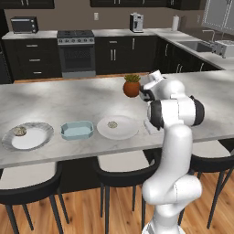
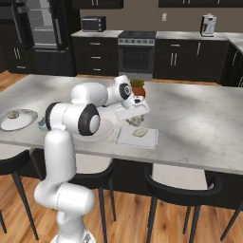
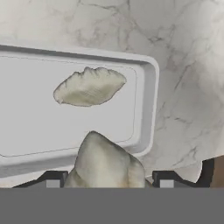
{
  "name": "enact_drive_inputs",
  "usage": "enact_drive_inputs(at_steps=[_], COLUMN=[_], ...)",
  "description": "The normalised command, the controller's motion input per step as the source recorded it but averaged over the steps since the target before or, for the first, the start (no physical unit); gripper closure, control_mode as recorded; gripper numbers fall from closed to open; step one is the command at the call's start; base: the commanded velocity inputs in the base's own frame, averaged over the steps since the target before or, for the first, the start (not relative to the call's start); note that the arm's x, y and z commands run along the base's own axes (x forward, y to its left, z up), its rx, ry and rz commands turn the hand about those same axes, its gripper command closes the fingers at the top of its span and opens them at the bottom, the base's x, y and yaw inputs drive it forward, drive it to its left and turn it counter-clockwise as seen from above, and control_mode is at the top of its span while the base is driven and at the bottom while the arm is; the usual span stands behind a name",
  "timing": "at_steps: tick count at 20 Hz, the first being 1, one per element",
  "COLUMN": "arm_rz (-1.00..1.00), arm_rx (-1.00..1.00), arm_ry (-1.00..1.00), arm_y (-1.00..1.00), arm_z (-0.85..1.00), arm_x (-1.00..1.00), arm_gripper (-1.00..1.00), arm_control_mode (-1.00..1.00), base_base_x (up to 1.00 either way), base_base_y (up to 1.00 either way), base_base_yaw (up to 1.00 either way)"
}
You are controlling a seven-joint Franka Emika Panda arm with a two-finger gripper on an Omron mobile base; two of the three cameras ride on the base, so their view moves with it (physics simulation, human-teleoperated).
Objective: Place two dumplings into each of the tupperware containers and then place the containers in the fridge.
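Fingers closed on a dumpling, gripped between the two dark tips at 6 o'clock of the hand view, poised above a shallow whitish container on the marble tabletop

Second dumpling lying flat inside that container, toward 12 o'clock from the held one, apart from it

In the right base view: same container near the tabletop front edge, one dumpling in it, hand directly above

In the left base view: light-blue container at 9 o'clock from a round white plate; one dumpling on that plate; further toward 9 o'clock, an oval plate carrying one dumpling at its far left

Potted plant on the tabletop at 12 o'clock from the round plate, just beside the arm

Fridge at the back left of the right base view, door open, pale shelves visible, well apart from all containers
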Motion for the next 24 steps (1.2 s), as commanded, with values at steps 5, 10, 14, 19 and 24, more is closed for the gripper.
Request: enact_drive_inputs(at_steps=[5, 10, 14, 19, 24], arm_rz=[0.3, 0.29, 0.29, 0.12, 0.09], arm_rx=[0.01, 0.21, 0.29, 0.16, 0.06], arm_ry=[-0.22, -0.18, -0.06, 0.14, 0.2], arm_y=[-0.04, -0.14, -0.3, -0.1, 0.11], arm_z=[-0.66, -0.09, 0.0, 0.0, -0.13], arm_x=[0.26, 0.16, 0.0, -0.01, 0.19], arm_gripper=[1.0, 1.0, 1.0, 1.0, 1.0], arm_control_mode=[-1.0, -1.0, -1.0, -1.0, -1.0], base_base_x=[0.0, 0.0, 0.0, 0.0, 0.0], base_base_y=[0.0, 0.0, 0.0, 0.0, 0.0], base_base_yaw=[0.0, 0.0, 0.0, 0.0, 0.0])
